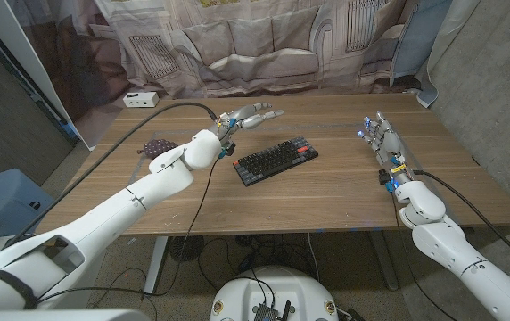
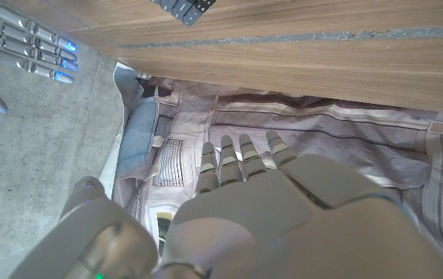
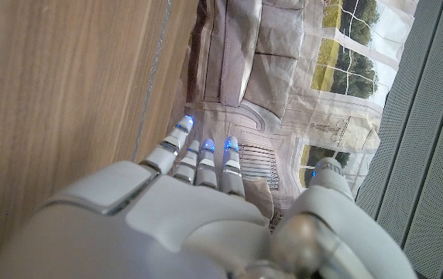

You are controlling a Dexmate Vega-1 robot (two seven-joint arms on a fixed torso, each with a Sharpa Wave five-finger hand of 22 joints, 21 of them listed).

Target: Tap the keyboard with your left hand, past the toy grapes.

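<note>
Altogether the head view counts one keyboard (image 1: 275, 160), one bunch of toy grapes (image 1: 157, 147), one small white box (image 1: 140, 99) and two robot hands on or over a single wooden table (image 1: 326, 201). The left hand (image 1: 248, 118) hangs above the table with its fingers (image 1: 264, 114) stretched out and apart, grasping nothing; the black keyboard, with a few red keys, lies slantwise just below and nearer the robot than those fingertips, not touched by them. The dark toy grapes sit back along the left forearm, behind the wrist and well away from the fingertips, so the hand is past them. The white box stands at the far left corner of the table, apart from both.

The right hand (image 1: 382, 138) stands upright on its edge near the table's right side, fingers straight and spread, empty, with the keyboard well off to its palm side.

The left wrist view adds what the head view lacks: the back of the left hand (image 2: 252, 201) with its fingers together over a printed curtain (image 2: 345, 132), a corner of the keyboard (image 2: 183, 8) beyond the fingertips, and the right hand (image 2: 28, 46) across the table with blue-lit fingertips. The right wrist view shows the right hand (image 3: 190, 209) beside the table's grain, its fingers (image 3: 206, 159) pointing at the same curtain. The left forearm partly hides the grapes in the head view.
</note>
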